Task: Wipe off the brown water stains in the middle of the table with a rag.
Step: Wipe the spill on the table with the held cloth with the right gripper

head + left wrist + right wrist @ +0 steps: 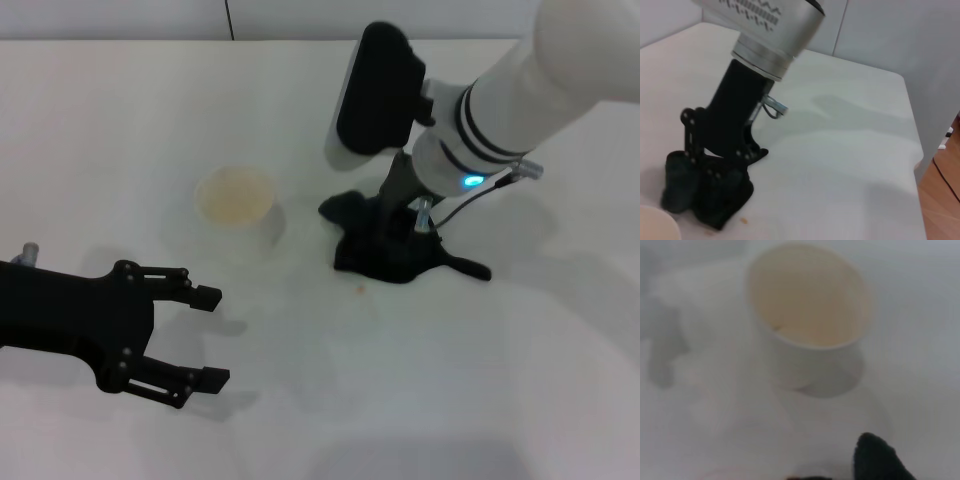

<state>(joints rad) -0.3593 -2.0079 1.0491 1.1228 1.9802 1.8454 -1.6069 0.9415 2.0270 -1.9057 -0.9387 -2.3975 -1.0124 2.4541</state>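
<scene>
The black rag lies crumpled on the white table, right of centre. My right gripper comes down from above, shut on the rag and pressing it to the tabletop. It also shows in the left wrist view, on the rag. The brown stain blot is hidden, probably under the rag. Only a tiny orange speck shows by the rag's near edge, and it also shows in the left wrist view. My left gripper is open and empty, low at the near left.
A white paper cup with a yellowish inside stands upright just left of the rag, between the two grippers. It fills the right wrist view, where a corner of the rag shows. The table's far right edge drops to the floor.
</scene>
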